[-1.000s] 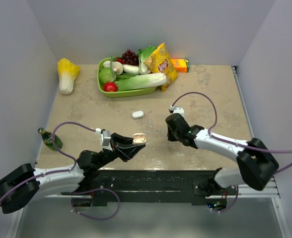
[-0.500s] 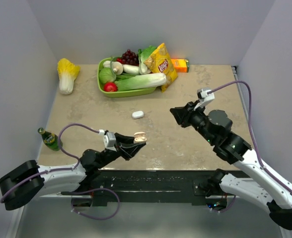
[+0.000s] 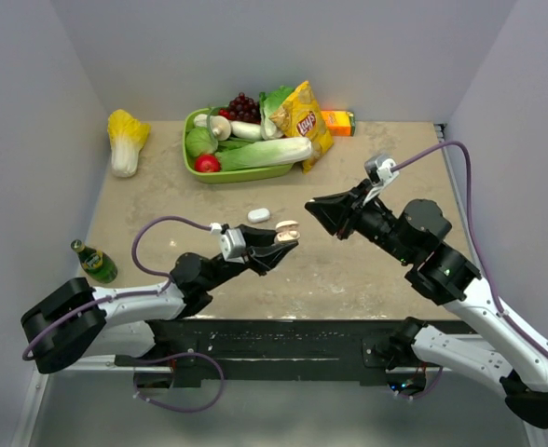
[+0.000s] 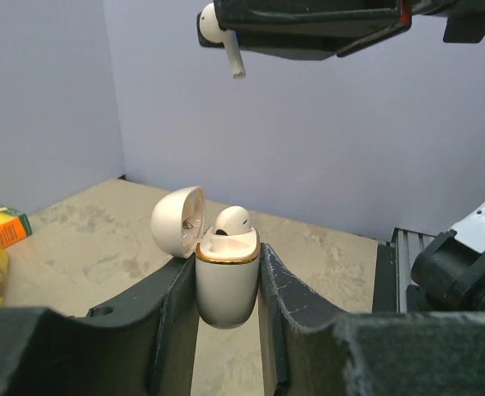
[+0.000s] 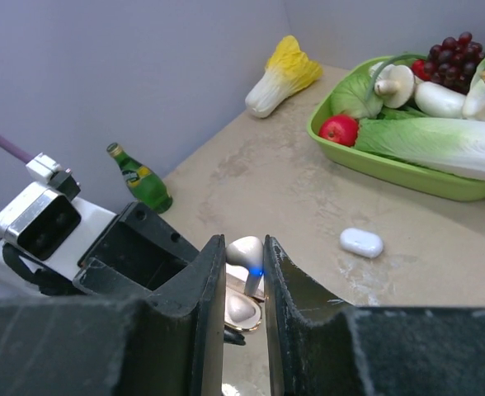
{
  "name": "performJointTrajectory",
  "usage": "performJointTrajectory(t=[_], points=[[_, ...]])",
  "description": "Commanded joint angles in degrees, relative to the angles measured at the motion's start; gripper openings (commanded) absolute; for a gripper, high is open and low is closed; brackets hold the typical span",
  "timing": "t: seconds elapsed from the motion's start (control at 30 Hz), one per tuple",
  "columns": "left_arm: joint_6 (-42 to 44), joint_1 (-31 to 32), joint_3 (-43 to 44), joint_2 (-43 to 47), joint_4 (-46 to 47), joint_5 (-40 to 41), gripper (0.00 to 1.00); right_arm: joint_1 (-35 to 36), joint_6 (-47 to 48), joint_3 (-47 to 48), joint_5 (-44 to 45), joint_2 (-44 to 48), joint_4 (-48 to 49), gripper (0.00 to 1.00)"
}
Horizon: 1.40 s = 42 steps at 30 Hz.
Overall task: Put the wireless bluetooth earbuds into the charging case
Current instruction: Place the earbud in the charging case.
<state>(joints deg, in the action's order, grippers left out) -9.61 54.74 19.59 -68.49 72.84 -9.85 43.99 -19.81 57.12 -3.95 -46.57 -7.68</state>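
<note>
My left gripper (image 3: 276, 248) (image 4: 226, 266) is shut on the charging case (image 3: 286, 230) (image 4: 225, 283), a small white pebble with a gold rim, held off the table. Its lid (image 4: 178, 221) stands open to the back. One white earbud (image 4: 233, 219) sits in the case. My right gripper (image 3: 312, 209) (image 5: 244, 249) is shut on a second earbud (image 5: 246, 248) (image 4: 218, 27), whose stem points down. That earbud hangs a little above the open case (image 5: 243, 308), apart from it.
A closed white pebble-shaped case (image 3: 258, 215) (image 5: 361, 242) lies on the table behind the grippers. A green bottle (image 3: 95, 263) (image 5: 139, 177) stands at the left edge. At the back are a green vegetable tray (image 3: 238, 174), a cabbage (image 3: 125, 140) and an orange box (image 3: 339, 122).
My left gripper has carried the open case to the right and away from the bases. My right arm has risen and brought its earbud away from the bases to just above the case.
</note>
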Motion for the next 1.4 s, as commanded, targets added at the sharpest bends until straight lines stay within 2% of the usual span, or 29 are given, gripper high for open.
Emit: performJointTrajectory(t=[0.0, 0.23, 0.63, 1.37], points=[[2.6, -1.1, 5.8, -2.5, 35.8, -4.6, 0.0, 0.2, 0.0, 3.2, -4.8, 0.2, 2.7, 0.0], [1.3, -2.7, 11.8, -6.0, 35.2, -6.6, 0.0, 0.9, -0.6, 4.9, -6.3, -0.8, 3.9, 0.0], [0.9, -3.1, 16.3, -7.7, 33.2, -6.2, 0.0, 3.3, 1.0, 6.0, -3.4, -3.4, 3.6, 0.0], [-2.0, -3.1, 16.4, -7.4, 31.8, -3.3, 0.0, 7.4, 2.9, 2.5, 7.3, -4.1, 6.9, 0.0]])
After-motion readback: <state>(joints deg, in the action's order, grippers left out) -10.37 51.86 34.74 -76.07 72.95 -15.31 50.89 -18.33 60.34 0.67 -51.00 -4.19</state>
